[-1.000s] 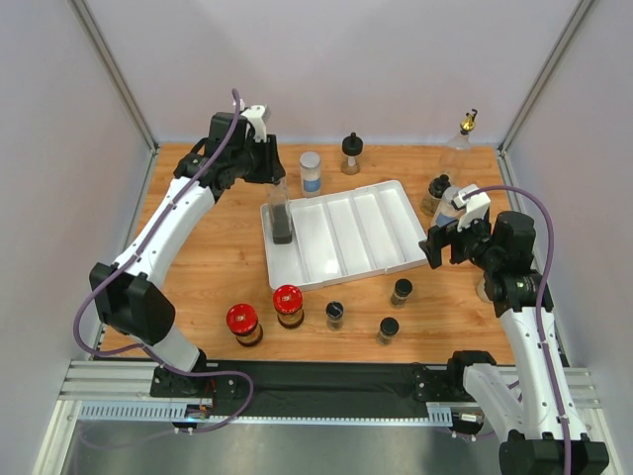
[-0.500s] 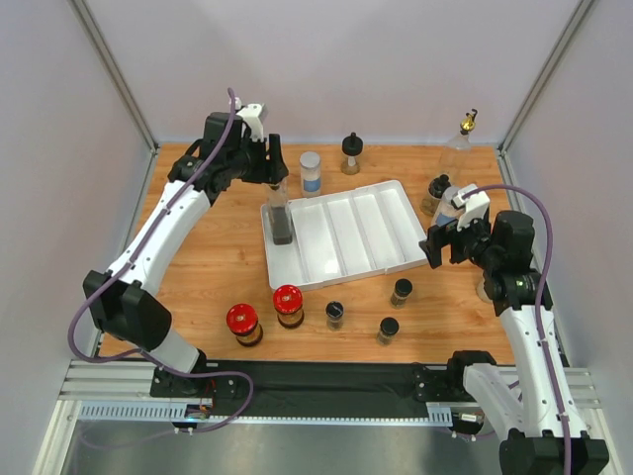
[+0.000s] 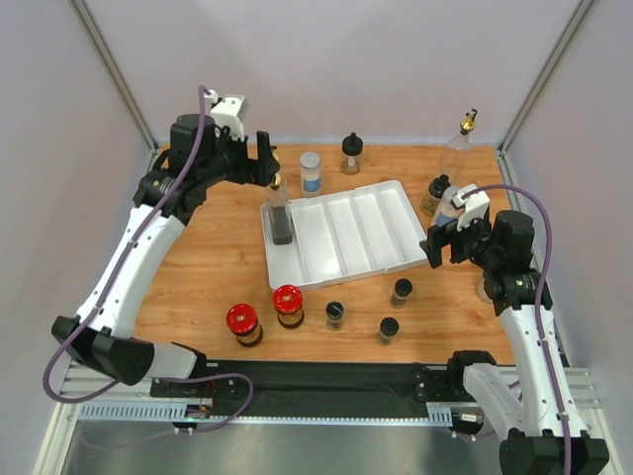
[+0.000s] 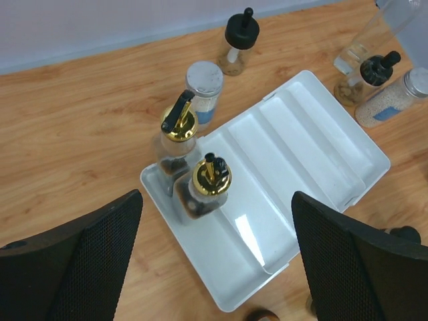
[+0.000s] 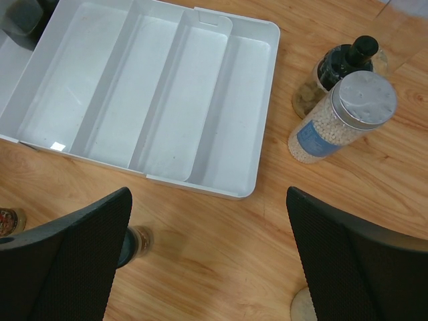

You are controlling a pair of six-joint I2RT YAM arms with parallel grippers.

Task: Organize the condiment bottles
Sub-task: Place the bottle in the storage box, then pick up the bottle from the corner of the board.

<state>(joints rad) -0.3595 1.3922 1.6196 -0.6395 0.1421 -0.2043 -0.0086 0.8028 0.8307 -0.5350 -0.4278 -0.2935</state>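
1. The left gripper [image 3: 265,158] hovers over the left end of the tray [image 3: 341,237], jaws spread wide, gripping nothing.
2. Below it, a gold-spouted bottle [image 4: 211,179] stands upright in the end compartment, with a second gold-spouted bottle [image 4: 175,127] just beside it.
3. The right gripper [image 5: 208,200] hangs near the tray's right edge, jaws wide apart and empty.
4. Two red-lidded jars [image 3: 242,319] and three black-capped jars [image 3: 389,327] sit on the table [image 3: 208,267] in front of the tray.

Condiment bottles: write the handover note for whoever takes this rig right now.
Left claw: open, above the tray's left end.
Right claw: open, empty, by the tray's right edge.
Done: two gold-spouted bottles in its left end slot.
Left: two red-lidded jars and three small black-capped jars on the table near the arm bases; silver-lidded jar and others behind and right of the tray.
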